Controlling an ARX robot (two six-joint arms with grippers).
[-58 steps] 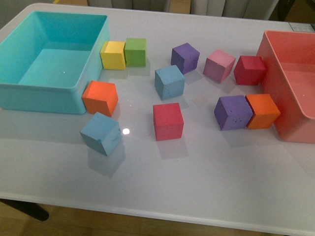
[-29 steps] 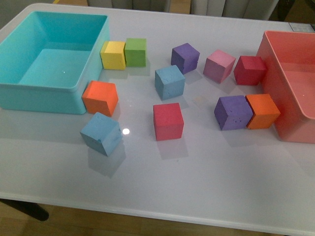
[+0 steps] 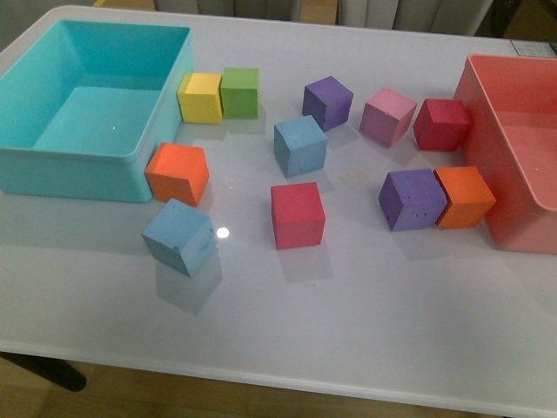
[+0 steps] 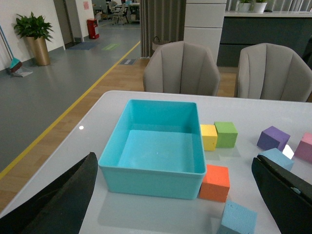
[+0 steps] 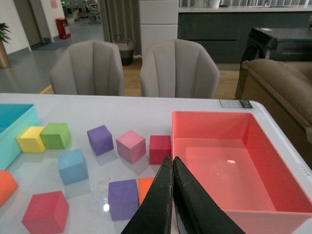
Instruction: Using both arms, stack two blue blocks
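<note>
Two light-blue blocks lie apart on the white table. One blue block point(image 3: 300, 145) sits mid-table; the other blue block point(image 3: 179, 236) lies turned at the front left, beside an orange cube point(image 3: 177, 172). Neither arm shows in the front view. In the left wrist view my left gripper point(image 4: 173, 161) is open and empty, held above the table, with the near blue block point(image 4: 239, 219) and the far blue block point(image 4: 276, 158) by its right finger point(image 4: 287, 195). My right gripper point(image 5: 170, 159) is shut on nothing, above the purple and orange cubes; one blue block point(image 5: 73, 165) lies off to its left.
A turquoise bin point(image 3: 52, 161) stands at the left, a salmon-pink bin point(image 3: 487, 131) at the right. Yellow point(image 3: 201, 97), green point(image 3: 240, 91), purple point(image 3: 328, 101), pink point(image 3: 387, 116), dark red point(image 3: 442, 124), red point(image 3: 297, 214), purple point(image 3: 412, 198) and orange point(image 3: 465, 196) cubes are scattered between.
</note>
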